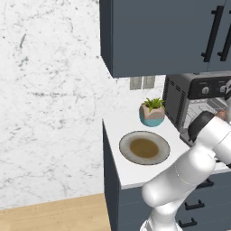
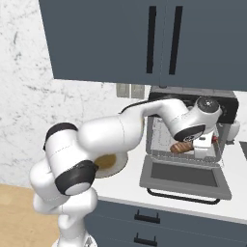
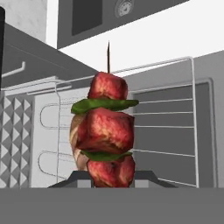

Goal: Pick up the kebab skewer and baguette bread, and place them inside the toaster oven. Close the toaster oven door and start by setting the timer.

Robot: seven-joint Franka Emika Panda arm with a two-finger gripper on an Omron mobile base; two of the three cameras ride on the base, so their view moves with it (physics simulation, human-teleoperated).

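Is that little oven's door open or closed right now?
Open. The toaster oven door lies folded down flat on the counter, handle toward the front, leaving the toaster oven cavity exposed with the arm reaching in.

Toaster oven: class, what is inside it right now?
The oven holds a wire rack. The fingers grip the skewer over it. Something brown lies on the rack, probably the baguette; the arm covers the rest.

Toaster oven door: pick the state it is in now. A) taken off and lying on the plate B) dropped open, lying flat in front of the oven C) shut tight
B: the toaster oven door lies flat and open in front of the toaster oven, its bar handle toward the counter edge, while the gripper holds the kebab skewer at the wire rack.
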